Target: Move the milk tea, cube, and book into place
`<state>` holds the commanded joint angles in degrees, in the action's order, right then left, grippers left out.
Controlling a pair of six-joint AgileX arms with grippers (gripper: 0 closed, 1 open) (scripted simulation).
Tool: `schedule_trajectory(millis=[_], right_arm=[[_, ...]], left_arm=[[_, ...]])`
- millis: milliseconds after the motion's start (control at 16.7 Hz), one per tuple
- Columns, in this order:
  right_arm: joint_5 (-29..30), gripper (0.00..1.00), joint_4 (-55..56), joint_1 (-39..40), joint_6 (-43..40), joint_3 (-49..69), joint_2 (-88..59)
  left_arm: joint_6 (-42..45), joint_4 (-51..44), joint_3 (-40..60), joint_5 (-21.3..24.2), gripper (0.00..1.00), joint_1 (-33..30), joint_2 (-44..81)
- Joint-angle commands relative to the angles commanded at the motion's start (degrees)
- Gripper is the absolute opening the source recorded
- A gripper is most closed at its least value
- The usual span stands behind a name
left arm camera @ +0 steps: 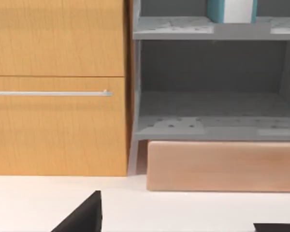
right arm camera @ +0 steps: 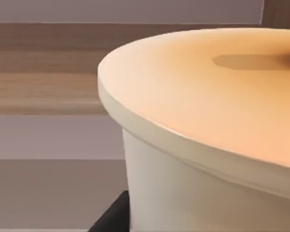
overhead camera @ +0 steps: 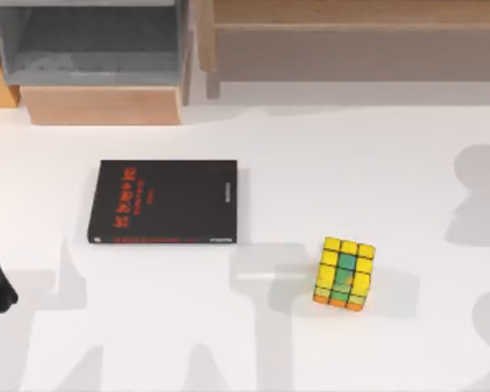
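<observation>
Your right gripper's got the milk tea cup [right arm camera: 222, 135] up close; can't tell its grip. Book [overhead camera: 163, 202] and cube [overhead camera: 345, 273] sit on the table [overhead camera: 310, 147].

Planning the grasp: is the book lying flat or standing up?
Flat. The book lies on the white table, black cover with red lettering facing up.

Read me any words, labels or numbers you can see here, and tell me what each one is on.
Book cover: red lettering and small white print, too blurred to read.
Book's near edge: a red line of text, also unreadable.
Cube, cabinet, cup: no text seen.
</observation>
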<state>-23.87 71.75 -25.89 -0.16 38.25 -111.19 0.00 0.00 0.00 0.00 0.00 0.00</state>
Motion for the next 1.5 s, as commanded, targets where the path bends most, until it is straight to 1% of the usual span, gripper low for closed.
schedule_trajectory(millis=[360,660,1440,1500], right_arm=[[0.0,0.0,6.0,-0.2,-0.1,-0.5,-5.5],[0.0,0.0,6.8,-0.2,-0.1,-0.7,-6.4],[0.0,0.98,6.8,-0.2,-0.1,-0.7,-6.4],[0.0,1.0,6.8,-0.2,-0.1,-0.7,-6.4]], left_arm=[[0.0,0.0,0.0,0.0,1.0,0.0,0.0],[0.0,0.0,0.0,0.0,1.0,0.0,0.0],[0.0,0.0,0.0,0.0,1.0,0.0,0.0],[0.0,0.0,0.0,0.0,1.0,0.0,0.0]])
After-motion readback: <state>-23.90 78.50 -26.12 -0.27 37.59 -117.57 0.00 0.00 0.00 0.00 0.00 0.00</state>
